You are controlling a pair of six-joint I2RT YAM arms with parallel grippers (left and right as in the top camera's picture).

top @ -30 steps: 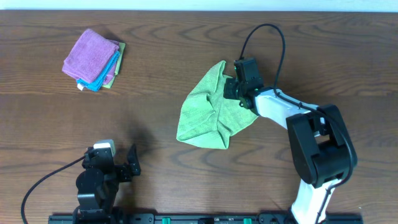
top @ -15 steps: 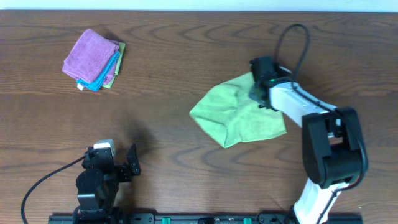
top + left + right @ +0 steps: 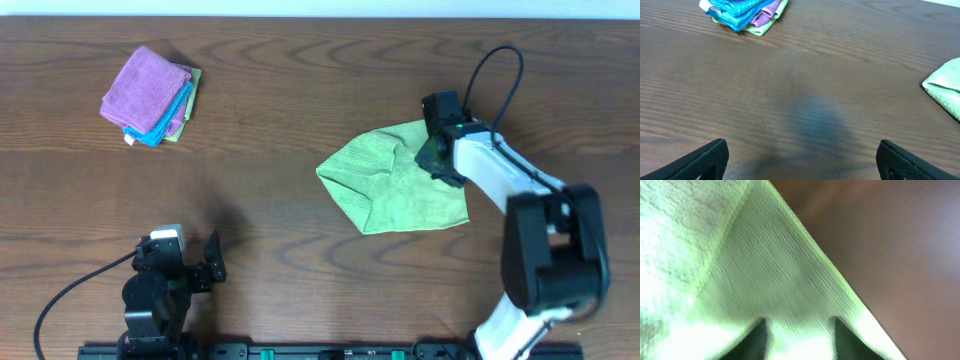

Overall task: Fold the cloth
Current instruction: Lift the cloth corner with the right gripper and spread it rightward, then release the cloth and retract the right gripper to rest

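The lime-green cloth (image 3: 395, 188) lies rumpled and partly doubled over on the table, right of centre. My right gripper (image 3: 434, 160) sits low over its upper right part. In the right wrist view its two dark fingertips (image 3: 759, 335) stand apart, with the cloth (image 3: 740, 265) spread beneath and between them and not pinched; the right gripper (image 3: 799, 332) is open. My left gripper (image 3: 212, 260) rests at the near left edge, open and holding nothing, far from the cloth. In the left wrist view a corner of the cloth (image 3: 947, 87) shows at the far right, beyond the left gripper (image 3: 802, 150).
A folded stack of purple, blue and green cloths (image 3: 150, 95) lies at the far left of the table, seen too in the left wrist view (image 3: 745, 10). A black cable (image 3: 500, 60) loops above the right arm. The table's right edge lies beyond the arm.
The right arm has swung right, dragging the cloth with it and spreading it flatter. Its jaws, shut on the cloth before, now stand apart. The left arm has not moved.
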